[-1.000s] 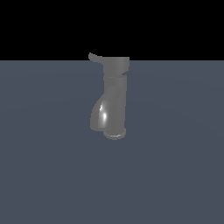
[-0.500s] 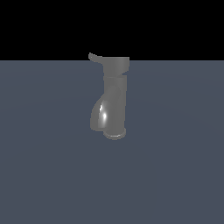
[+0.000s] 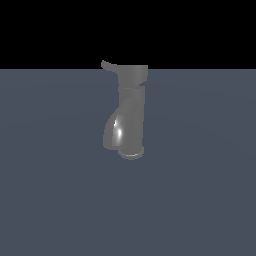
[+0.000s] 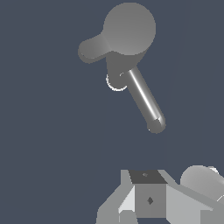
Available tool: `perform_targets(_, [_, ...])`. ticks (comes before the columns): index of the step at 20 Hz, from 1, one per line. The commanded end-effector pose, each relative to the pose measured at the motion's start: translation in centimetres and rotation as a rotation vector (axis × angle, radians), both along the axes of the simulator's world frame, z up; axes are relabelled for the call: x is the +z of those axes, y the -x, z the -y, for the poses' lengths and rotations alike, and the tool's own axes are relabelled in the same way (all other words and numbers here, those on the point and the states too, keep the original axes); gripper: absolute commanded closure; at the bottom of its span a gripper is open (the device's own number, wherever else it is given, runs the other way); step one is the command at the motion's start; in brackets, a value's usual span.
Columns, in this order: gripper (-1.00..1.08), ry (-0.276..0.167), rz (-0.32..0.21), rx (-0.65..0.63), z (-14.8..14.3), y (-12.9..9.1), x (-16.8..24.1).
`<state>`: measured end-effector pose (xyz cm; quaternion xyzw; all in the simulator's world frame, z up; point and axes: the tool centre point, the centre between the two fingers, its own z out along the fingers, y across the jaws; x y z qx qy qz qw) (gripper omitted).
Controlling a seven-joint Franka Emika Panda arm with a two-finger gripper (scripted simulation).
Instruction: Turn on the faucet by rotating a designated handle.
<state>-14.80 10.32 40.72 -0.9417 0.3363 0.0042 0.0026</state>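
The faucet [image 3: 129, 117] stands upright mid-tabletop [image 3: 200, 200], handle [image 3: 111, 67] untouched; claw [image 4: 151, 205] well apart from it, grip state unclear.

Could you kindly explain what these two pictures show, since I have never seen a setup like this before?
Both are simulator renders of a single robot arm's workspace. The exterior view, from a camera off the arm, shows a dark grey glossy metal faucet standing upright on a flat blue-grey surface, with a short thin grey lever handle sticking out sideways from its top cap. The wrist view, from a camera on the arm, looks down on the same faucet. The pale grey blocks at that picture's edge are part of the arm's gripper, which is apart from the faucet and holds nothing visible.
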Motion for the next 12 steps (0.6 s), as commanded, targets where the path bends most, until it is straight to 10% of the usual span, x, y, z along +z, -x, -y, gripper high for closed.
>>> perform_targets(1, [1.08, -0.001, 0.0, -0.06, -0.3, -1.1, -0.6])
perform_targets(12, [1.08, -0.001, 0.001, -0.314, -0.8, -6.1, -3.3])
